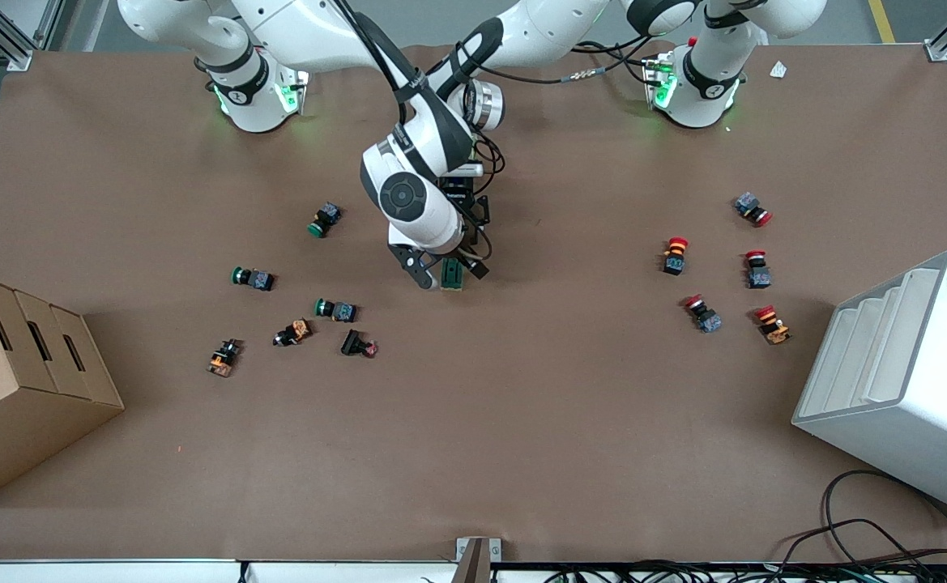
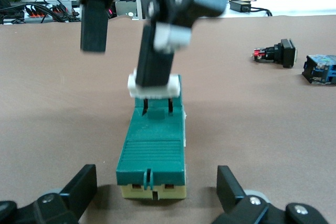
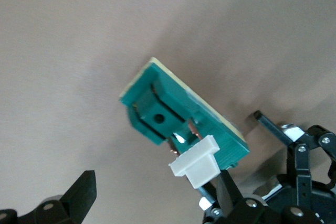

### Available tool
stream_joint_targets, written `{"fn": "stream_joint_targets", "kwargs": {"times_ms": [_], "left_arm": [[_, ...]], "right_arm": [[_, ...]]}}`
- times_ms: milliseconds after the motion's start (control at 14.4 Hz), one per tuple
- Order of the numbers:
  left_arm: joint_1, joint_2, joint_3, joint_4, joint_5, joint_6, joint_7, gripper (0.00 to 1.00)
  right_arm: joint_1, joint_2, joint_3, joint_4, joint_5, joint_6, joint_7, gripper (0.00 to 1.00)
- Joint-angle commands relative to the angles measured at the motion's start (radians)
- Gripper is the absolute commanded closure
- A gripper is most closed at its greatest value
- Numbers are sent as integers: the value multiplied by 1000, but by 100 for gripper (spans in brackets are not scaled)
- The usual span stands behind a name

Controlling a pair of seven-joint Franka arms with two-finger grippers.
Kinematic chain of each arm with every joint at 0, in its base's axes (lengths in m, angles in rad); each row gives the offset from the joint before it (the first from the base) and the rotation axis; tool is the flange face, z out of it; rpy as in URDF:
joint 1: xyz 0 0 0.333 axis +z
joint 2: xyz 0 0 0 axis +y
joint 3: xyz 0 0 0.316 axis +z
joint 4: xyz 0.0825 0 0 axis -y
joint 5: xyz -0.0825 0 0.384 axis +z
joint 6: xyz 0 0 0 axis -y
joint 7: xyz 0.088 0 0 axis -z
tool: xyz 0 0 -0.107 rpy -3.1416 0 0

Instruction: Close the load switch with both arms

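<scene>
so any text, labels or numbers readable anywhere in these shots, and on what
Only one reads for sure.
A small white label on the wrist block above the left gripper: print too small to read.
Yellow lettering on a white shirt at the table's edge, in the left wrist view: "LAKERS".
The load switch shows no print, nor does the right gripper, one finger resting on the white lever.

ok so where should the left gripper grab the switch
Take the switch by its two long flat sides, at the end away from the white lever, coming in low along the table from that end. The left gripper is open and lined up there; the right gripper has a finger at the lever.
</scene>
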Motion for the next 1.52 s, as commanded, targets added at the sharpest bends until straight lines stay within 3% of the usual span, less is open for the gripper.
{"fn": "stream_joint_targets", "kwargs": {"times_ms": [0,1455], "left_arm": [[10,69,8,23,3,35,8,0],[14,74,12,23,17,35,1,0]], "right_arm": [[-29,32,-3,56,7,47,-21,0],[-78,204,-5,206,-3,57,-120,0]]}}
